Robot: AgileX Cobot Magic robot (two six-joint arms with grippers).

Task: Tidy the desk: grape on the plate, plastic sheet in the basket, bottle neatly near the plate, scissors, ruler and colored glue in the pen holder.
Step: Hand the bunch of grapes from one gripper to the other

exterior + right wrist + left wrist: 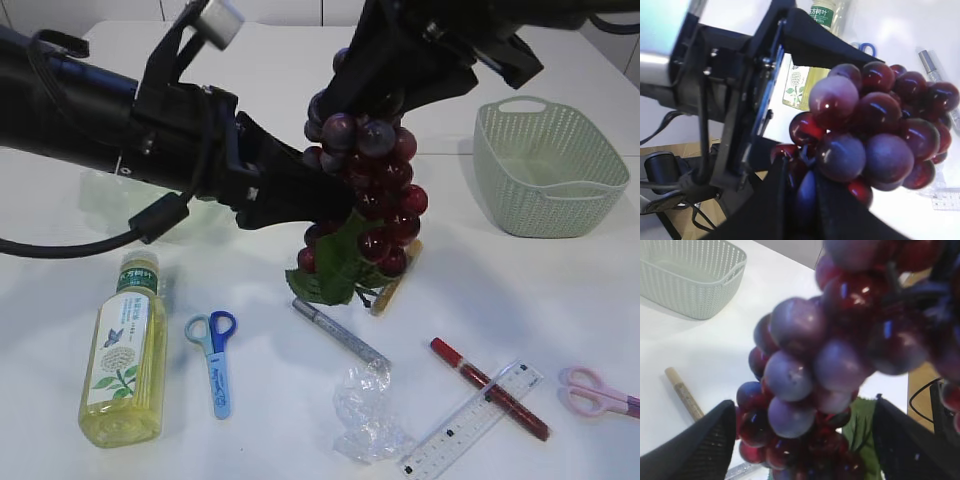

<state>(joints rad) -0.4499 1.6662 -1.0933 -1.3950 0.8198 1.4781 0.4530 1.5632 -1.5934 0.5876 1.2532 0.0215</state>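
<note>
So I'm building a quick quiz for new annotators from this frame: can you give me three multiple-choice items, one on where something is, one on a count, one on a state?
1. Where does the bottle lie?
A. in the basket
B. on the table at the near left, beside the blue scissors
C. on a plate

2. How many pairs of scissors show in the exterior view?
A. one
B. two
C. four

3. What is the state of the grape bunch?
A. lying flat on the table
B. sitting in the basket
C. hanging in the air from the right gripper

Key: 1 B, it lies flat left of the blue pair. 2 B, one blue, one pink. 3 C, the right gripper pinches its top, while the left gripper stands open around it.
</note>
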